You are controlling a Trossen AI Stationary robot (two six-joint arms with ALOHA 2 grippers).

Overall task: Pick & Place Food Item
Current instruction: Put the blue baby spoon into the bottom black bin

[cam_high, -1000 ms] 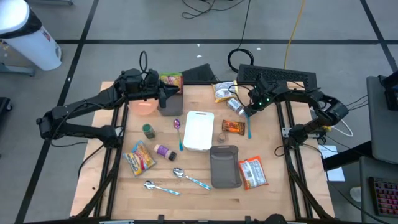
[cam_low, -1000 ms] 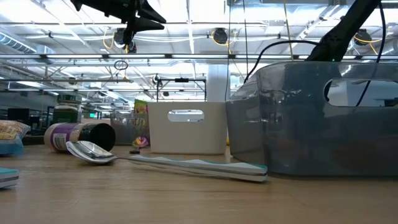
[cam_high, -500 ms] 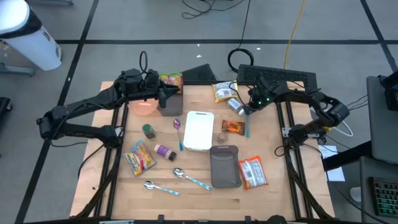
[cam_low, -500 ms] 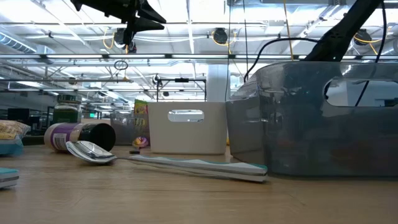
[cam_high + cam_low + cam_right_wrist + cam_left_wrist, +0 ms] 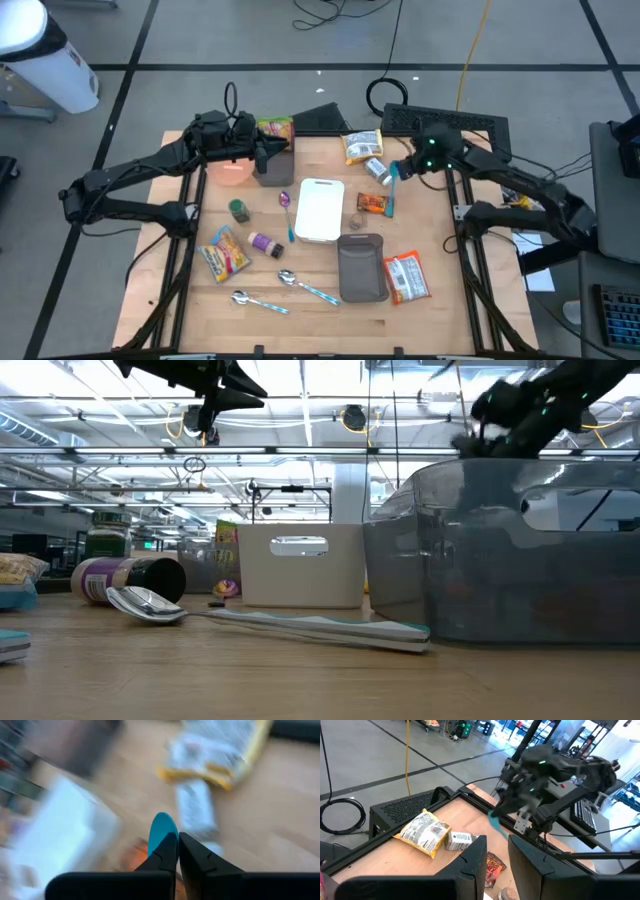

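Observation:
My right gripper (image 5: 398, 172) is shut on a teal utensil (image 5: 390, 195), above the table's far right part, beside an orange snack packet (image 5: 375, 203). In the right wrist view the utensil's rounded teal end (image 5: 162, 827) shows at the shut fingertips (image 5: 177, 842). A yellow chip bag (image 5: 362, 145) and a small white pack (image 5: 377, 170) lie flat on the table nearby. My left gripper (image 5: 268, 150) is open and empty above a grey bin (image 5: 272, 168) at the far left. My right gripper pinches the teal utensil between its two fingers, with the rounded end (image 5: 162, 827) sticking out past the fingertips. In the left wrist view the utensil (image 5: 496, 824) hangs slanting below the gripper, clear of the table.
A white container (image 5: 320, 210) and a grey container (image 5: 362, 267) stand mid-table. A red-white packet (image 5: 407, 278), a yellow packet (image 5: 227, 252), two small jars (image 5: 238, 210) (image 5: 265, 242), several spoons (image 5: 305, 287) and a pink bowl (image 5: 232, 172) lie around. A green-yellow bag (image 5: 275, 130) stands at the far edge.
My right gripper has risen fast, nearly straight up; it now shows high up in the low view. The teal utensil, which lay beside the orange packet, has come up off the table and hangs slanted.

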